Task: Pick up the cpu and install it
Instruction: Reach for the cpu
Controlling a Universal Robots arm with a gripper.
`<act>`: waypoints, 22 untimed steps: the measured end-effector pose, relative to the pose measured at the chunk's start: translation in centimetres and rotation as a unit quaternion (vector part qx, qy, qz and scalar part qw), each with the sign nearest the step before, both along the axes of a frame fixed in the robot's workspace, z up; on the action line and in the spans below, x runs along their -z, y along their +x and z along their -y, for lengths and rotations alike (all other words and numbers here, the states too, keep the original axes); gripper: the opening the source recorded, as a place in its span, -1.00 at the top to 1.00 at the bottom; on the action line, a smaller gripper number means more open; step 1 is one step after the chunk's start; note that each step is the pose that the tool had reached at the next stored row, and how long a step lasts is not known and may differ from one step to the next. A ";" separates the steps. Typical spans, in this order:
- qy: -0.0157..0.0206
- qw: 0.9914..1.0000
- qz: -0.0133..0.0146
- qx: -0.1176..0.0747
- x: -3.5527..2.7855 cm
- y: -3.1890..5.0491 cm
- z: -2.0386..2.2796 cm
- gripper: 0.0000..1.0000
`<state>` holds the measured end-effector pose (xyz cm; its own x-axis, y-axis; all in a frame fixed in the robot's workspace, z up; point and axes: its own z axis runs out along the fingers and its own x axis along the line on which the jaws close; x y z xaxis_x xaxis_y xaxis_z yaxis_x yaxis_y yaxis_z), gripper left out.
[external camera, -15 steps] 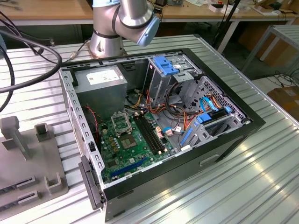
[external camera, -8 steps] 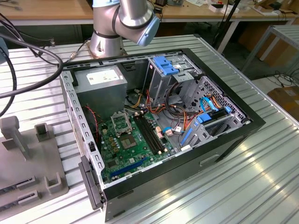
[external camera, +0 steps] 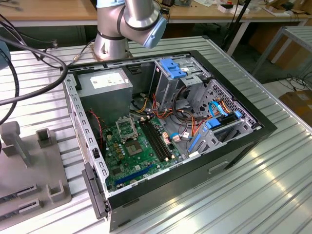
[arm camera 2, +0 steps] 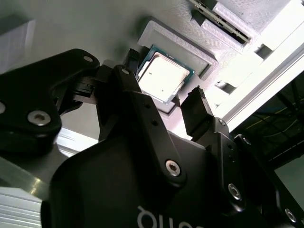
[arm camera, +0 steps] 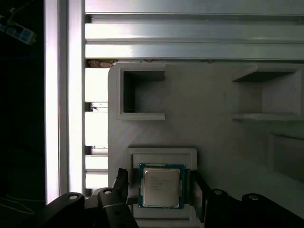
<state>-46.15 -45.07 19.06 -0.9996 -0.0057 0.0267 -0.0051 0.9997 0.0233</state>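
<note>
Straddling the cpu point(arm camera: 161, 186), the gripper point(arm camera: 160, 184) of a single robot arm hangs with its black fingers point(arm camera: 121, 179) spread. One finger sits on each side of the chip, and in the first wrist view a narrow gap shows between each tip and the chip's edges. The cpu lies flat, silvery top up with a greenish rim, seated in a shallow square recess of a pale grey fixture plate point(arm camera: 209, 137) (two box-like pockets point(arm camera: 142, 92) are moulded into the same plate, well apart from the chip). In the second wrist view the chip again shows bright between the two dark fingertips, inside its raised grey frame.

In the exterior view, the fixture plate rests on a ribbed metal table point(external camera: 234, 204) at the exterior view's left, just beside an open black computer case point(external camera: 243, 141). A green motherboard point(external camera: 141, 156) lies on the floor of the case, carrying a square metal socket frame point(external camera: 127, 127) near its middle. The arm point(external camera: 131, 24) rises from its base at the far side of the table, close to the case's far corner. Black cables point(external camera: 29, 53) loop across the table at the exterior view's left.
</note>
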 end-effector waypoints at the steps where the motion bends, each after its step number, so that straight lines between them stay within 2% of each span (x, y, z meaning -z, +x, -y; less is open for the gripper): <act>1: -0.001 1.000 0.000 0.000 0.02 0.01 0.01 -0.26; 3: -0.003 1.000 0.000 -0.001 0.04 0.01 0.02 -0.26; 7: -0.003 1.000 0.000 -0.009 0.07 0.00 0.01 -0.26; 13: -0.004 1.000 0.000 -0.009 0.08 0.11 0.01 -0.26; 14: -0.004 1.000 0.000 -0.009 0.09 0.14 0.00 -0.23; 15: -0.004 1.000 0.000 -0.009 0.09 0.19 0.00 -0.09; 22: -0.007 1.000 0.000 -0.009 0.03 0.34 0.01 -0.09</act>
<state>-45.81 -45.08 19.03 -0.9994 -0.0230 0.0276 -0.0227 0.9997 0.0090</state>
